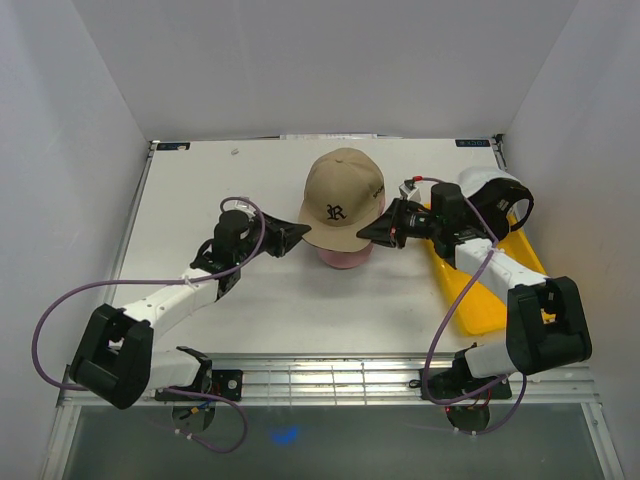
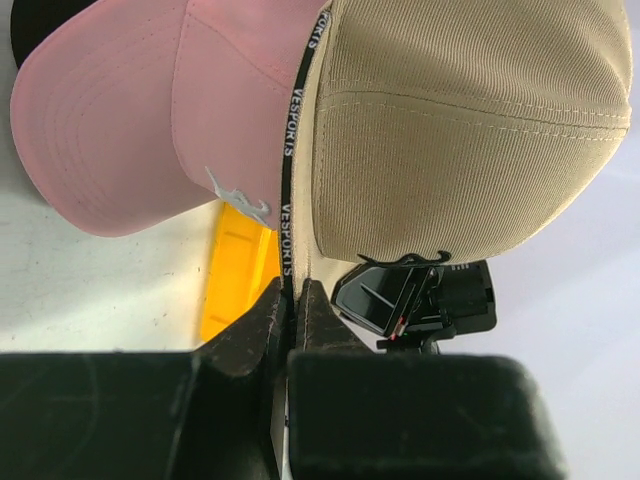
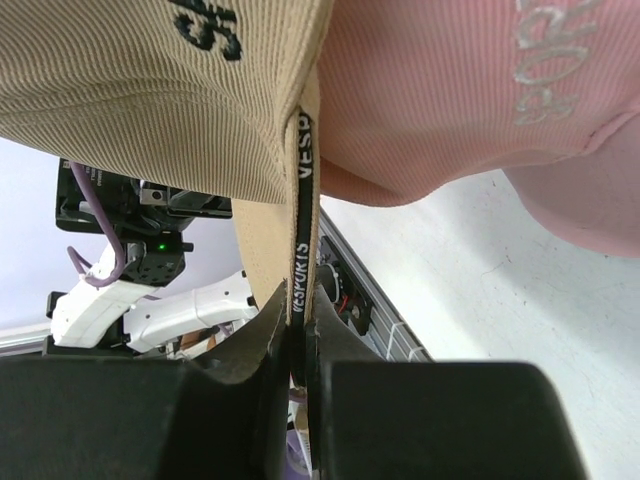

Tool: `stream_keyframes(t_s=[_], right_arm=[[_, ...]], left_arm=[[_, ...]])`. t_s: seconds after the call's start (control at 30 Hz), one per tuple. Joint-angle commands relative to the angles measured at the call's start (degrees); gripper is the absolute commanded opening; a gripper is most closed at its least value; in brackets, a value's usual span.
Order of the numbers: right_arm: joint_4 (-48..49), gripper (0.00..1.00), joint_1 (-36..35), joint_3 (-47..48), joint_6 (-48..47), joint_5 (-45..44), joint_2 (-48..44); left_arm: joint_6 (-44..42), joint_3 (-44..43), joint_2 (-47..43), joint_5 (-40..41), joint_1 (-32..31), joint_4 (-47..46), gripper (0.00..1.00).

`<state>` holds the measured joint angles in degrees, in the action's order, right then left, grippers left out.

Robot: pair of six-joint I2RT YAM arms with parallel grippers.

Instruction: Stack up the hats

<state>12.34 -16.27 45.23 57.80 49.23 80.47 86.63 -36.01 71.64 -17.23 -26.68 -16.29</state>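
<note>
A tan cap (image 1: 340,198) with a dark logo sits over a pink cap (image 1: 345,258) at the table's middle. My left gripper (image 1: 296,236) is shut on the tan cap's lower edge from the left. My right gripper (image 1: 377,233) is shut on that edge from the right. In the left wrist view my gripper (image 2: 292,296) pinches the tan cap's (image 2: 470,130) black-taped rim beside the pink cap (image 2: 150,120). In the right wrist view my gripper (image 3: 300,312) pinches the same rim of the tan cap (image 3: 150,90), with the pink cap (image 3: 450,100) to its right. A white cap (image 1: 488,188) lies at the right.
A yellow tray (image 1: 480,295) lies at the right under my right arm, with the white cap at its far end. It also shows in the left wrist view (image 2: 235,265). A dark shape (image 2: 35,20) shows behind the pink brim. White walls enclose the table.
</note>
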Motion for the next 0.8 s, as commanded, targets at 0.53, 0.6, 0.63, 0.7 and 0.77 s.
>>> stream_keyframes(t_s=[0.53,0.6,0.63,0.7,0.77], right_arm=[[-2.49,0.08,-0.69,-4.45,-8.93,-2.83,1.18],[-2.58,0.08,-0.69,-4.71,-9.20,-3.00,1.53],[-2.76,0.08,-0.69,-4.89,-9.63,-3.09,1.62],[-3.37,0.08,-0.69,-4.80,-10.16,-3.62,1.97],[-3.46,0.08,-0.69,-4.89,-10.60,-3.97,2.32]], left_arm=[[-1.55,4.80,1.14,-1.31,-1.80,-1.72,0.00],[-1.55,5.16,1.66,-1.22,-1.80,-1.81,0.00],[-1.55,5.25,1.84,-1.05,-1.80,-1.81,0.00],[-1.73,5.51,2.54,-0.96,-1.80,-1.81,0.00],[-1.90,5.69,2.98,-0.61,-1.80,-1.99,0.00]])
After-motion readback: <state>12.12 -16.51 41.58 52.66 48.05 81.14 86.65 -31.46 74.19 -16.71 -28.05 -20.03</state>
